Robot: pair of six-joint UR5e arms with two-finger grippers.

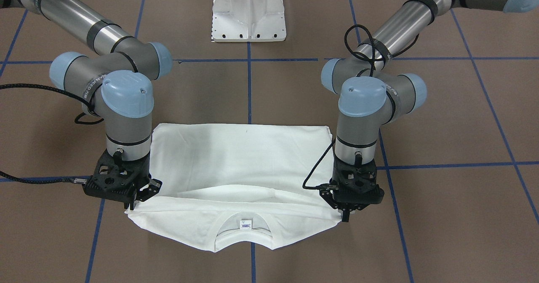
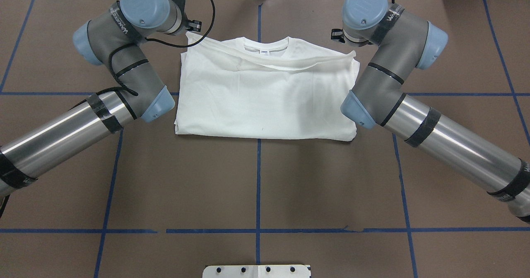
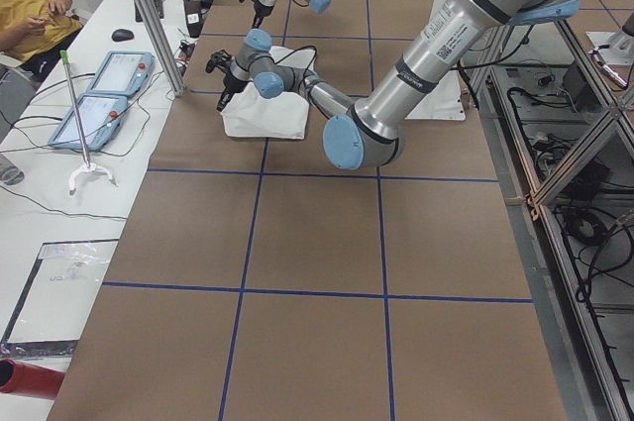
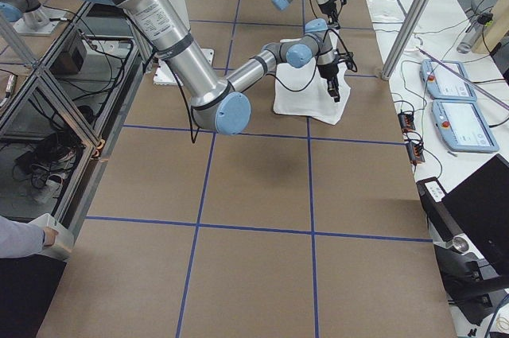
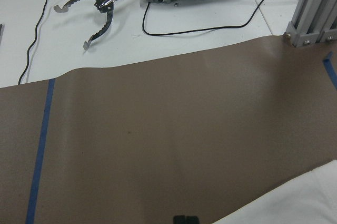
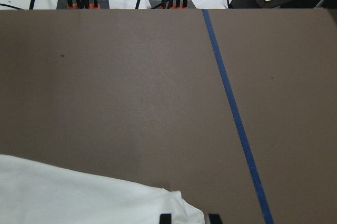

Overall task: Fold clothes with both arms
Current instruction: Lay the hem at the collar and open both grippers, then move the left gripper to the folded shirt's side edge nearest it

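L gripper (image 1: 346, 214), R gripper (image 1: 135, 199) at T-shirt (image 1: 240, 161) corners; L holding, R hold unclear.

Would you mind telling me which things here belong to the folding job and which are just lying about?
Job: white T-shirt, left gripper, right gripper.
Lying about: white pedestal base, teach pendants, grabber tool.
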